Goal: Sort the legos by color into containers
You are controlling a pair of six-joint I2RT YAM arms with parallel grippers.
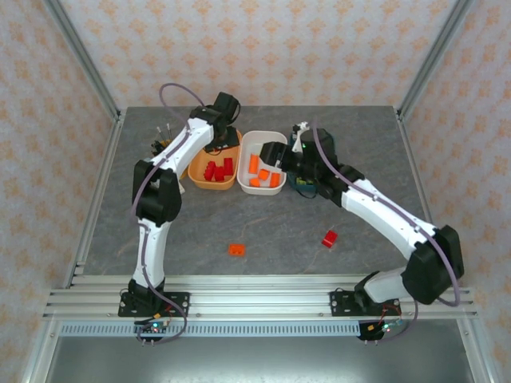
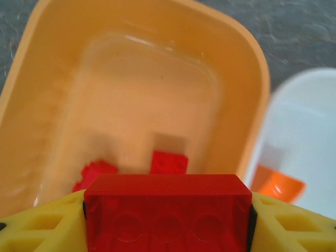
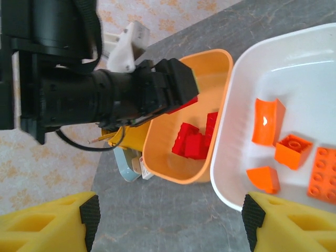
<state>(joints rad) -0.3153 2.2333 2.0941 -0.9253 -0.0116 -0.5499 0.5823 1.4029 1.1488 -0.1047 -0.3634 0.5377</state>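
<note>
Red brick (image 2: 167,202) is clamped between the yellow fingers (image 2: 42,228) of the L tool (image 2: 167,223), studs facing the wrist cam. It hangs above the orange tub (image 2: 260,79), clear of the floor of the tub. L tool is closed on that brick, fingers pressing both its ends.

Inside the orange tub there's a small heap of red bricks (image 3: 191,142), bunched toward one end, rest of the floor bare. Just beside it, rims nearly touching, sits the white tub (image 3: 294,68) w/ several orange bricks (image 3: 291,149): one curved piece, a wedge, a square one and a flat studded plate, all toward one end.

R tool (image 3: 168,228) hovers near the white tub's edge, fingers spread wide apart w/ nothing between them, so open and empty. From its wrist cam the L arm's black end reaches in over the orange tub.

Two legos lie loose on the tabletop (image 1: 279,227), nearer the arm bases and well apart from the tubs: an orange one (image 1: 236,250) and a red one (image 1: 329,238).

Pen cup (image 1: 164,145) stands beyond the orange tub, on the L arm's side
</note>
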